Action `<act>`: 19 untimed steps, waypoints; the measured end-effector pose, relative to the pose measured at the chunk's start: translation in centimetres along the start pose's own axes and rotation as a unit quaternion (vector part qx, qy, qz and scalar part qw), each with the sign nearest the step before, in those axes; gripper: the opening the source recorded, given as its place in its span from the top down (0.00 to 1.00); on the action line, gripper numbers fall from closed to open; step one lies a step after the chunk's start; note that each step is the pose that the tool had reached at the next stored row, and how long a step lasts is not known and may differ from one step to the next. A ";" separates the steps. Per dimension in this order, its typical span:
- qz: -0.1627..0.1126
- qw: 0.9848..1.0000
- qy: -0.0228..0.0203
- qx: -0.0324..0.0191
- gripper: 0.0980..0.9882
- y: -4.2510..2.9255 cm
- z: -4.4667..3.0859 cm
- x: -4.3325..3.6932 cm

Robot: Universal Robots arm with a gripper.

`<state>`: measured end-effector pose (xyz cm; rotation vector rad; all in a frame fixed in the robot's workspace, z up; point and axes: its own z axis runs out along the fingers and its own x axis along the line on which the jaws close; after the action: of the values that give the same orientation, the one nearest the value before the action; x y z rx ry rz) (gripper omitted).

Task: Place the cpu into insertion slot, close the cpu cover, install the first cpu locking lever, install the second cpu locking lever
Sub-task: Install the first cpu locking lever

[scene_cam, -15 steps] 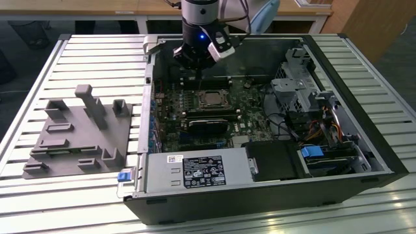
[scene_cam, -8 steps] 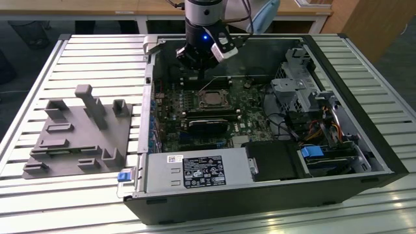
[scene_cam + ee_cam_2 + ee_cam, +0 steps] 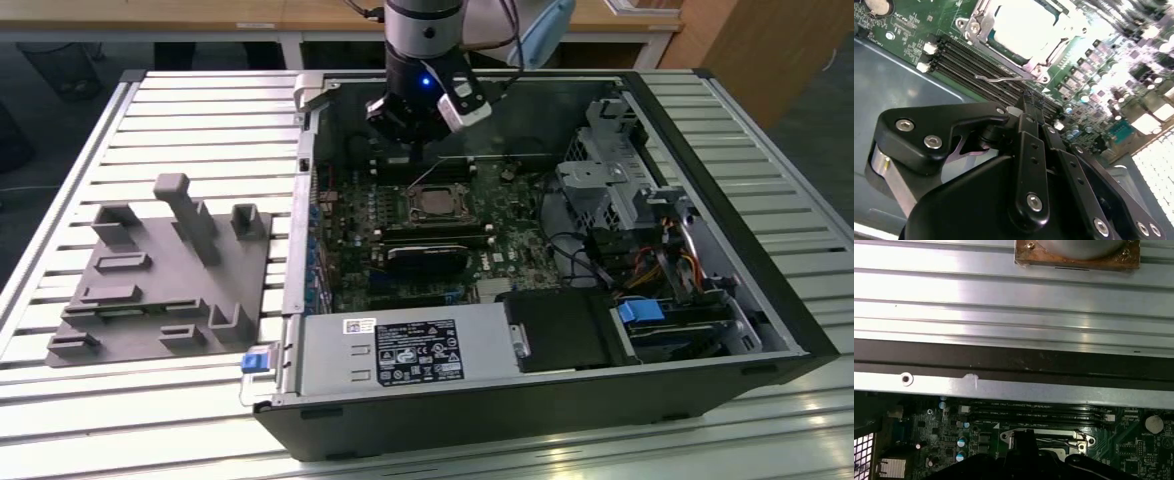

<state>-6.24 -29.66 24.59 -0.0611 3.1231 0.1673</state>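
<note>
- Right now I have the gripper (image 3: 418, 160) lowered into the open computer case (image 3: 747, 300), hanging above the motherboard (image 3: 414, 235) at the far edge of the socket area.
- In the second wrist view, the gripper (image 3: 1029, 102) has its fingers pressed together with nothing between them, their tips just short of a thin wire locking lever (image 3: 1004, 77).
- That lever stands raised from a corner of the cpu cover (image 3: 979, 27), at an angle over the long memory slots (image 3: 969, 62); by my reading it is the piece the gripper is nearest.
- The cpu (image 3: 1026, 25) sits flat in the insertion slot, its pale metal top showing through the closed cover's window.
- In the exterior view, the cpu (image 3: 434, 208) lies just ahead of the gripper, with a grey fixture block (image 3: 160, 275) on the desk (image 3: 147, 400) well apart.
- In the first wrist view, I see the case wall (image 3: 1004, 325) and the socket frame (image 3: 1044, 437) beyond it.
</note>
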 end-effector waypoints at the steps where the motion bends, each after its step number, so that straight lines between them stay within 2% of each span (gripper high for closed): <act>1: 0.000 1.000 0.000 0.000 0.99 -0.02 0.12 -0.08; 7: 0.000 1.000 0.000 0.000 0.99 -0.12 0.76 -0.81; 19: 0.000 1.000 0.000 0.000 0.99 -0.11 1.40 -1.86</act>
<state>-4.36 -29.56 23.22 -0.0605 3.1232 0.1686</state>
